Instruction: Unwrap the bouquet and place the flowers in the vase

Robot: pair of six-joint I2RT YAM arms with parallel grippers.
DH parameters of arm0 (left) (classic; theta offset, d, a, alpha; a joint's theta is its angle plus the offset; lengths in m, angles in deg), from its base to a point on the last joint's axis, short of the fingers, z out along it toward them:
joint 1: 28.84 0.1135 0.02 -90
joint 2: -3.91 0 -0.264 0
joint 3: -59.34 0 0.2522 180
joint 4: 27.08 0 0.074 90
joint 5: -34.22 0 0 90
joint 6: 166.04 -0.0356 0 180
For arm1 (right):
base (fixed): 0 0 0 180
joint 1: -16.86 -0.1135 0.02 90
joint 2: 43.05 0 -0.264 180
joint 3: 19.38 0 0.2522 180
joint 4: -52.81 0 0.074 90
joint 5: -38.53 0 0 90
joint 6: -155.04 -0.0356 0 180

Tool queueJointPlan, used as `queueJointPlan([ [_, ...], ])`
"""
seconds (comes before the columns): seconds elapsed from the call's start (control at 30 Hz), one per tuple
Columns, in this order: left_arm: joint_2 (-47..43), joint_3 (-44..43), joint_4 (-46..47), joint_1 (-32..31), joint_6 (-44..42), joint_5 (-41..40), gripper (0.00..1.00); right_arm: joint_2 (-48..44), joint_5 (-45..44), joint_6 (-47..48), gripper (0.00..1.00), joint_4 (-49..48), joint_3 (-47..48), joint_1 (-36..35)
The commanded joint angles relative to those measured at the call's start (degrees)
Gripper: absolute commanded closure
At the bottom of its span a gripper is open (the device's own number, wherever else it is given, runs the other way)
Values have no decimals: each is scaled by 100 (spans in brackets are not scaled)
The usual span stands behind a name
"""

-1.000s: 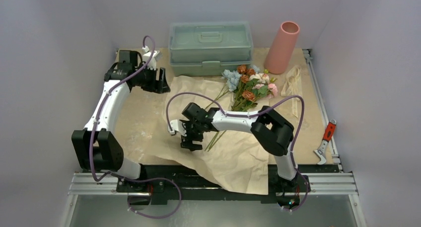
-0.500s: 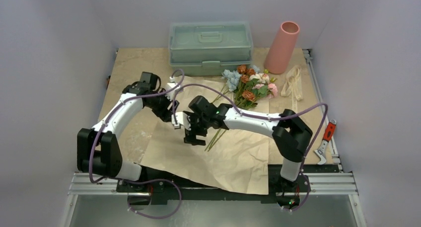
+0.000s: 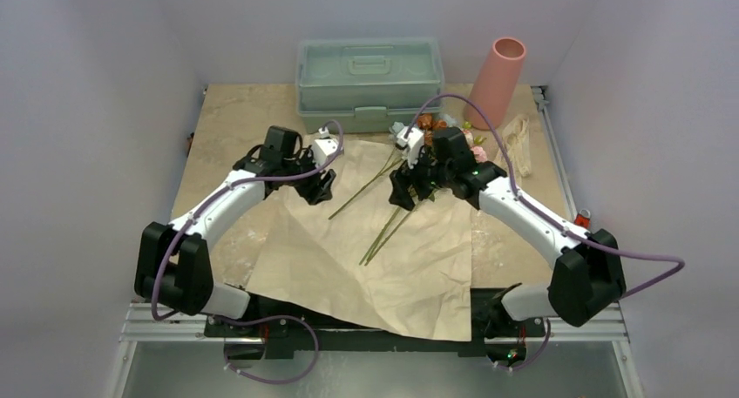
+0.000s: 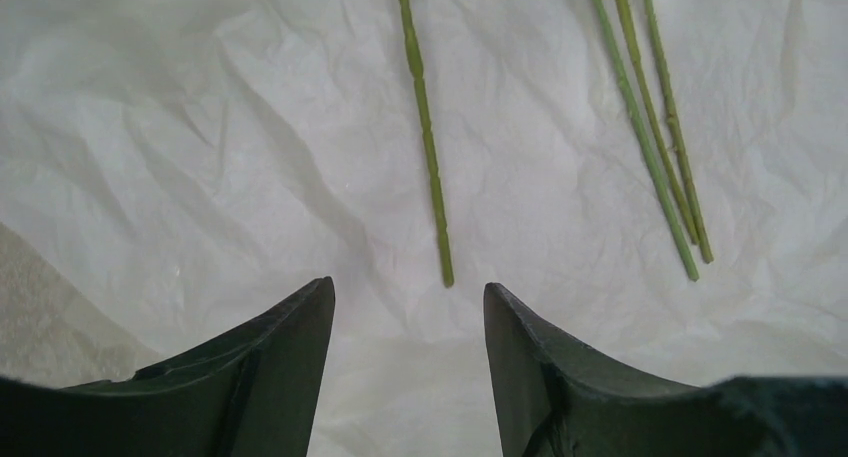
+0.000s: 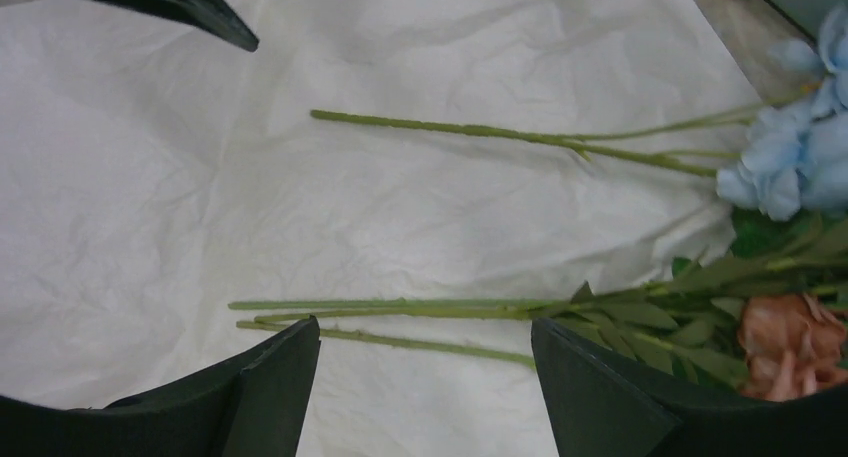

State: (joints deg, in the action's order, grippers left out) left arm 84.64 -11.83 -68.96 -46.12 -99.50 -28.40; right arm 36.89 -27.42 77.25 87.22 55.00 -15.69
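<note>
Kraft paper (image 3: 349,250) of the bouquet lies opened flat in front of the vase (image 3: 495,80), to its left, and the beige ribbon (image 3: 516,141) lies loose just beside the vase, so you may judge the unwrapping as done. The flowers (image 5: 780,162) lie on the paper near the vase, and nothing sticks out of its mouth. Your left gripper (image 4: 405,297) is partly open just short of the end of a single stem (image 4: 425,137), holding nothing. Your right gripper (image 5: 425,327) is wide open above the other stems, also empty. Picking up the flowers and putting them in the vase is all left to do.
</note>
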Motion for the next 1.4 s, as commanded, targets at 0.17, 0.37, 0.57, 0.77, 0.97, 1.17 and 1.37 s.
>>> queueJointPlan([
  [0.17, 868, -630, 1841, -1451, 1555, -132, 50, -601, 70, -2037, 22, -127, -359, 1269],
  [0.37, 1805, -1067, 2616, -2520, 2290, -868, 49, -501, 312, -2376, 24, 64, -507, 2073],
  [0.57, 2639, -1689, 2670, -2825, 3042, -2066, 58, -540, 428, -2310, 23, 239, -412, 2364],
  [0.77, 3203, -2235, 2514, -2930, 3101, -2264, 61, -610, 469, -2204, 23, 295, -355, 2438],
  [0.97, 3697, -2642, 2388, -2940, 3185, -2135, 64, -560, 491, -2021, 22, 446, -189, 2527],
  [1.17, 3934, -2853, 2275, -2937, 3303, -2114, 74, -498, 628, -1913, 22, 499, -160, 2630],
  [1.37, 3739, -3062, 2123, -2902, 3456, -2118, 93, -440, 959, -1679, 22, 678, -53, 2658],
])
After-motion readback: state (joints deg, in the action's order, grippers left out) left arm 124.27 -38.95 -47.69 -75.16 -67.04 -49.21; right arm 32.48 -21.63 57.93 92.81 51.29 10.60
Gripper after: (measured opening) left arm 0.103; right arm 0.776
